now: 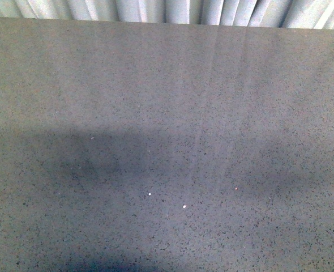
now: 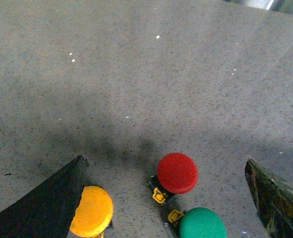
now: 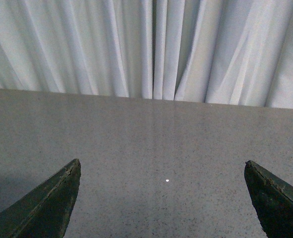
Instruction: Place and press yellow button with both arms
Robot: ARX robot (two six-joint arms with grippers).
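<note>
In the left wrist view the yellow button (image 2: 92, 211) stands on the grey table, its orange-yellow cap partly hidden behind one dark finger of my left gripper (image 2: 164, 166). That gripper is open and hovers above the buttons, holding nothing. My right gripper (image 3: 162, 168) is open too, its two fingers spread wide over bare tabletop, nothing between them. The front view shows only the speckled grey table (image 1: 167, 141); no button and no arm appears there.
A red button (image 2: 177, 172) and a green button (image 2: 202, 224) stand close together beside the yellow one, between the left gripper's fingers. White curtains (image 3: 151, 49) hang behind the table's far edge.
</note>
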